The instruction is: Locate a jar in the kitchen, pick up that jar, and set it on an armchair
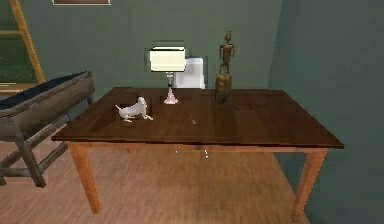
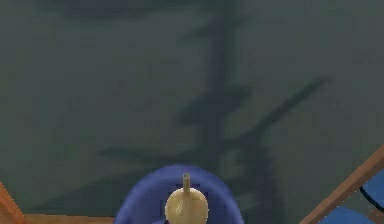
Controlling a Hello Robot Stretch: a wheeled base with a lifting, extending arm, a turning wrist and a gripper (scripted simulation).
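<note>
Bench: a dark brown wooden bench [image 1: 250,125] with lighter wooden legs stood across the middle of the forward view, against a dull green wall [image 1: 120,30].
On bench, left: a small white figurine [image 1: 132,109] stood near the forward view's left end, its shape too small for me to name.
On bench, rear: a table lamp with a cream shade and pinkish foot [image 1: 168,60] stood at the back edge, with a tall brown wooden figure statue on a block [image 1: 225,68] to its right, the two apart.
Behind bench: a white chair back [image 1: 196,72] showed between lamp and statue.
Forward view's left: a dark grey trough-shaped piece on a wooden stand [image 1: 45,100] stood just beside the bench end, with yellow wooden rails [image 1: 30,45] behind it.
Floor: light wooden boards [image 1: 190,190].
Arm side view: a blue rounded shape [image 2: 145,195] rose from the bottom edge, with a tan round knob with a thin stem [image 2: 186,207] in front of it; I could not tell what either was.
Gripper: I could not tell its state.
Jar: I could not tell where it was.
</note>
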